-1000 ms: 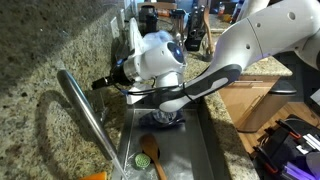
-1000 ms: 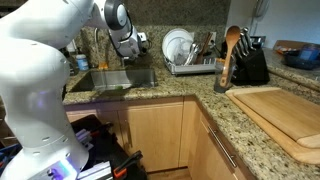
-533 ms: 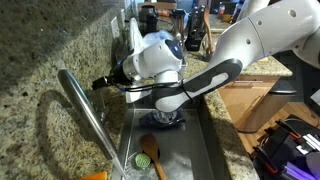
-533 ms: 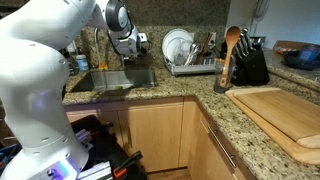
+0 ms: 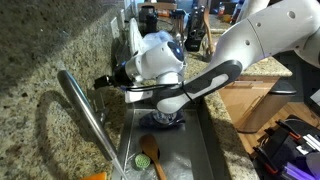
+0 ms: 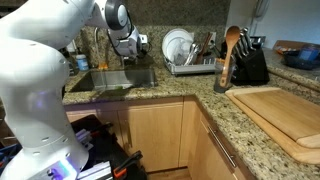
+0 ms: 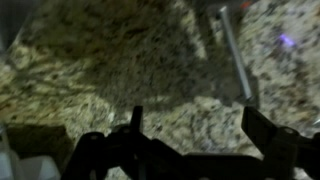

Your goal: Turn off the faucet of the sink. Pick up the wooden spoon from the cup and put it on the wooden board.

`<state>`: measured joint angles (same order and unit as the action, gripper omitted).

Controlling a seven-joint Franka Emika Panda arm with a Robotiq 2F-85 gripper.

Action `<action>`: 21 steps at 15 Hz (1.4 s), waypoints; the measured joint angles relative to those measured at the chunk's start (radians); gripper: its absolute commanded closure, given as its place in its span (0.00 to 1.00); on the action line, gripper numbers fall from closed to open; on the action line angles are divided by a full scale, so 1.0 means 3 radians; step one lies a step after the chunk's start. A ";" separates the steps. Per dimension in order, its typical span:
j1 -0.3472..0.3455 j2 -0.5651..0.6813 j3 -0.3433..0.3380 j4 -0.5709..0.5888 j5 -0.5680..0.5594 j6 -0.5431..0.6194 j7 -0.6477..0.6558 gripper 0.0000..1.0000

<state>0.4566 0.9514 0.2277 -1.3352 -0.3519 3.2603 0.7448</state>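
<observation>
Black gripper [image 7: 195,118] fingers stand spread wide in the wrist view, with only speckled granite between them; it holds nothing. In an exterior view it hangs close beside the curved tube of the faucet [image 5: 88,118], above the granite table [image 5: 40,50] at the edge of the sink [image 5: 195,140]. Inside the sink lie a pale orange-brown spoon [image 5: 150,148] and something green [image 5: 143,161]. Well apart, the wooden spoon [image 6: 224,66] stands upright in its cup [image 6: 222,85], just beside a knife block [image 6: 248,66]. The wooden board [image 6: 285,115] lies flat on the table near it.
</observation>
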 measured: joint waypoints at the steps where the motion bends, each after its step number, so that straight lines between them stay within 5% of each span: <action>1: -0.0105 0.0001 0.0258 -0.0094 -0.0060 -0.0002 -0.0031 0.00; 3: -0.0234 0.0001 0.0615 -0.0235 0.0031 -0.0026 -0.0200 0.00; 7: -0.0166 0.0001 0.0552 -0.0215 0.0445 -0.0022 -0.0545 0.00; 16: 0.0655 -0.0271 -0.1004 -0.0184 0.0483 -0.0069 -0.0535 0.00; 21: 0.0705 -0.0268 -0.1076 -0.0198 0.0483 -0.0175 -0.0531 0.00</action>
<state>0.6680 0.8711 -0.0952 -1.3947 -0.2071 3.2078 0.5854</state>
